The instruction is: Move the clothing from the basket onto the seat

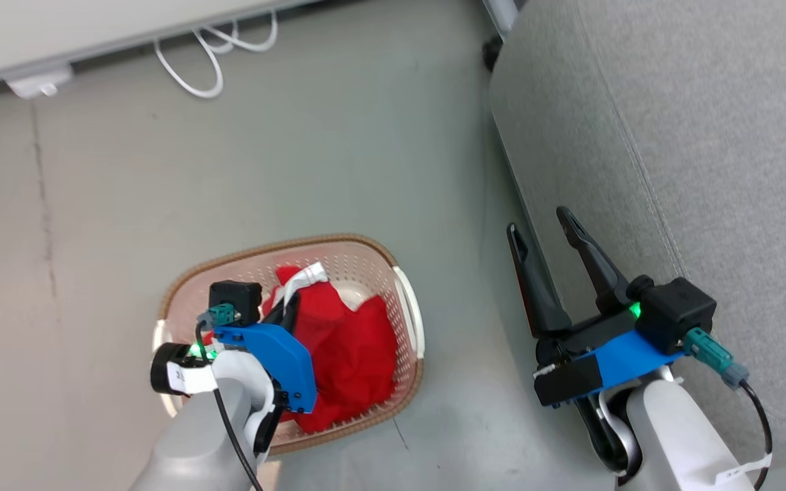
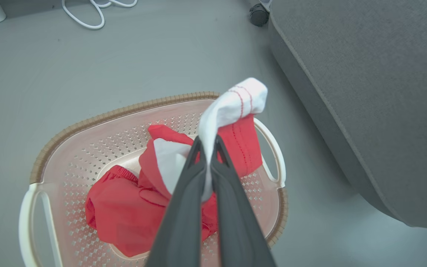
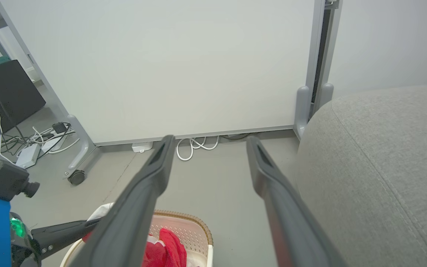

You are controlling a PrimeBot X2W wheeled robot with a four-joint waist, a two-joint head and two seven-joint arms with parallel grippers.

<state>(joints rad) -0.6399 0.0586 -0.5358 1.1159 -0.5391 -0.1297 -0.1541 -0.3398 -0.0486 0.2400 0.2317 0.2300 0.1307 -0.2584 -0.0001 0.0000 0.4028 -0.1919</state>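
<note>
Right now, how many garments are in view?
2. The white-trimmed garment is pinched in the left gripper over the basket; the plain red garment lies inside it. More may hide underneath.

Left gripper [image 2: 208, 144] is pinched tight, fingers angled downward. Right gripper [image 1: 537, 225] is spread wide, pointing forward.

floor [image 1: 338, 150]: grey | cable [image 1: 210, 61]: white; looped at wall panel [image 3: 161, 66] foot | caster [image 3: 76, 177]: black

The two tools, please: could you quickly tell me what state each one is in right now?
Left tool: closed on the red garment by its white trim, over the basket.
Right tool: open, holding nothing.
</note>
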